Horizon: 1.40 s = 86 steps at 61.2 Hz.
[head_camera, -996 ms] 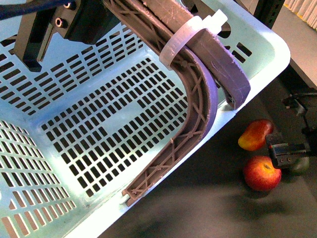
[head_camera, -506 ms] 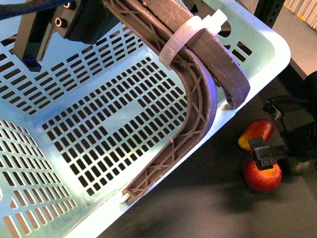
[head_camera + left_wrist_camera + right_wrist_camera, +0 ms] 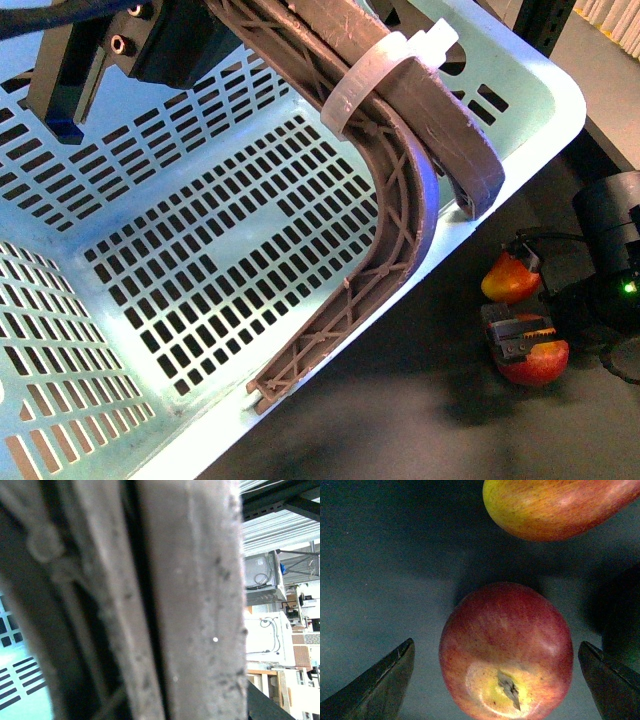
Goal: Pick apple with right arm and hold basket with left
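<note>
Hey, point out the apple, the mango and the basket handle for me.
apple (image 3: 506, 650), right wrist view, on the red skin beside the stem dimple.
mango (image 3: 560, 507), right wrist view, on its orange-red side.
handle (image 3: 408, 210), front view, on the brown curved bend.

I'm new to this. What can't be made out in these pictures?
1. Whether the left gripper is clamping the basket handle: the front view's top edge cuts it off, and the left wrist view is a blurred close-up.
2. Apple top: in the front view the right gripper covers it.
3. Mango end: cut off by the right wrist view's edge.
</note>
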### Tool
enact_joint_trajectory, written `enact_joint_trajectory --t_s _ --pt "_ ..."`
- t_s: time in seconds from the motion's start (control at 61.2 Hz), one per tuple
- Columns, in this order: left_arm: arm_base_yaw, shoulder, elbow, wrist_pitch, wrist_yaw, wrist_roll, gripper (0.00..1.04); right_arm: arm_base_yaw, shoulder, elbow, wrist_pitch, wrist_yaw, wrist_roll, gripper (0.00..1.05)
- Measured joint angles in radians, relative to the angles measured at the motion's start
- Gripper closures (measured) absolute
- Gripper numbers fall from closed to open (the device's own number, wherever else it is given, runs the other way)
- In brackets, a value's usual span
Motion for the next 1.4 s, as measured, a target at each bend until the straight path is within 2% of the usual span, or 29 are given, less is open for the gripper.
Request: enact_joint_trajectory --t_s 0.18,0.294,0.359,0.653,1.029,1.192,1.404 --pt "0.0 0.0 0.0 0.0 0.0 0.0 0.76 -0.002 0.043 0.005 0.01 0.007 0.011 0.09" --pt "0.0 0.0 0.0 0.0 0.0 0.0 0.76 -0.01 0.052 0.003 0.019 0.003 0.022 0.22" --pt "0.0 0.0 0.0 0.0 0.0 0.0 0.76 -0.014 0.051 0.002 0.02 -0.005 0.025 0.26" --pt "0.0 0.0 0.0 0.0 0.0 0.0 0.76 -0.06 -0.045 -0.064 0.021 -0.037 0.018 0.26" --pt "0.0 0.0 0.0 0.0 0.0 0.0 0.76 -0.159 -0.585 -0.252 -0.021 -0.139 0.024 0.26" --pt "0.0 0.0 0.0 0.0 0.0 0.0 0.76 -0.143 -0.829 -0.275 -0.089 -0.171 0.066 0.26" --pt "0.0 0.0 0.0 0.0 0.0 0.0 0.76 -0.067 -1.094 -0.249 -0.163 -0.204 0.2 0.26"
